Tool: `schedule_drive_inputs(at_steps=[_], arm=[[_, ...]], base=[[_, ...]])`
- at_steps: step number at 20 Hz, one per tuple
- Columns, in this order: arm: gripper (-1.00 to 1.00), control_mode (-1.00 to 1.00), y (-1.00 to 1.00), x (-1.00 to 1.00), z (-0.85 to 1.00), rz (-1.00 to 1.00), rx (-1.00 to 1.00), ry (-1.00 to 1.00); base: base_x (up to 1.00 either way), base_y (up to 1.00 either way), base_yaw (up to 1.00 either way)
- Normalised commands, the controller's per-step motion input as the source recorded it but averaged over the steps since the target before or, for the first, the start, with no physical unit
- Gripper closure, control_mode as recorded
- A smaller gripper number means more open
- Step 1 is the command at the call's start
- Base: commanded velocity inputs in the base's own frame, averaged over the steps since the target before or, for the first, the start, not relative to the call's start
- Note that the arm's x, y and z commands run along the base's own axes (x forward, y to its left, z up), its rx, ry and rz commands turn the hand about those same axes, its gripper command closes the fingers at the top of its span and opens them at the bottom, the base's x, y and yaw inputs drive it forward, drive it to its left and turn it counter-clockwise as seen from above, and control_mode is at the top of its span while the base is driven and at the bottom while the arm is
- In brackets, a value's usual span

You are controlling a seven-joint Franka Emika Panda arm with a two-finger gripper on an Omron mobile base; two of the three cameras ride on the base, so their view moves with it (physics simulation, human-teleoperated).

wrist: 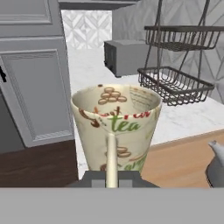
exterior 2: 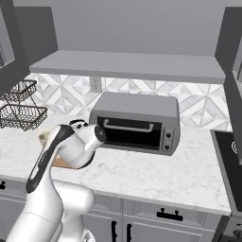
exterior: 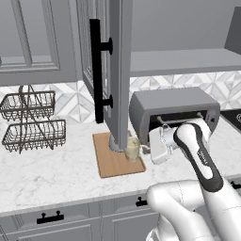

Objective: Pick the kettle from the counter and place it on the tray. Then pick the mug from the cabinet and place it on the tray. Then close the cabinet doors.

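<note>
Mug (wrist: pixel 114 127) in shut claw (wrist: pixel 111 178) above wooden tray (exterior: pixel 113 162) on marble counter (exterior: pixel 52 172), beside kettle (wrist: pixel 216 168).

toaster oven (exterior 2: pixel 134 124), wire baskets (exterior: pixel 32 121)

The white arm rises from the base, bends at a dark elbow joint and reaches forward and to its left, wrist roughly level, in both base views. The gripper (exterior: pixel 141 151) points leftward from the wrist, low over the work surface. Its jaws are closed on the handle of the mug (wrist: pixel 116 127), which stands upright directly in front of the fingers in the hand view.
</note>
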Motion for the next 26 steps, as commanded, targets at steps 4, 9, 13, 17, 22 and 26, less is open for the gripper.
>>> schedule_drive_inputs(at_steps=[4,9,13,17,22,26], arm=[[1.00,-1.00,0.07,0.77,-0.26,0.10,0.00,0.25],[1.00,-1.00,0.00,0.53,-0.17,0.18,0.00,0.29],[1.00,-1.00,0.00,0.31,-0.27,0.16,0.00,0.07],[1.00,-1.00,0.00,0.14,-0.31,0.08,0.00,-0.08],[1.00,-1.00,0.02,0.00,-0.41,0.01,0.00,-0.19],[1.00,-1.00,0.11,0.05,-0.39,0.00,0.00,-0.13]], base=[[0.00,0.00,0.00],[0.00,0.00,0.00],[0.00,0.00,0.00],[0.00,0.00,0.00],[0.00,0.00,0.00],[0.00,0.00,0.00]])
